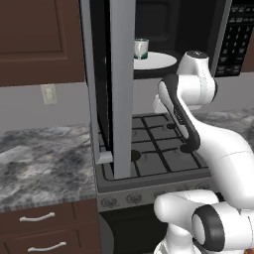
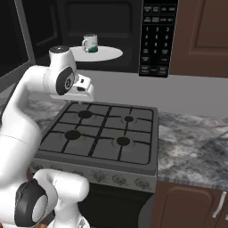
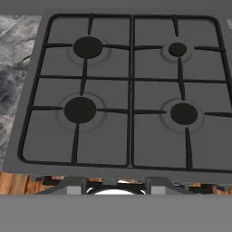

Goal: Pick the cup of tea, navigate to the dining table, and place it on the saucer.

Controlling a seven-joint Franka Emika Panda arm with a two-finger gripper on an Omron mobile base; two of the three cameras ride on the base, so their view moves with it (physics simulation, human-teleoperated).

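Cup of tea (image 2: 90, 43), white with a dark green band at its foot, stands upright on the round white turntable (image 2: 107, 54) inside the open microwave (image 2: 111, 26), above and beyond the claw (image 2: 84, 89) and well apart from it. From the left base view the cup (image 1: 141, 48) shows just past the edge of the swung-open microwave door (image 1: 116, 84), which hangs to the claw's left. The claw sits at the end of the bent white arm (image 2: 26, 111), hovering high by the front edge of the gas stove (image 3: 131, 90), and the hand view looks straight down on its four dark burners and black grates. Whether the claw's fingers are apart or together I cannot tell; nothing is in them. Grey marbled worktop (image 2: 191, 147) runs to the claw's right, and more worktop (image 1: 44, 158) lies left of the stove, with brown drawers (image 1: 39, 228) below.
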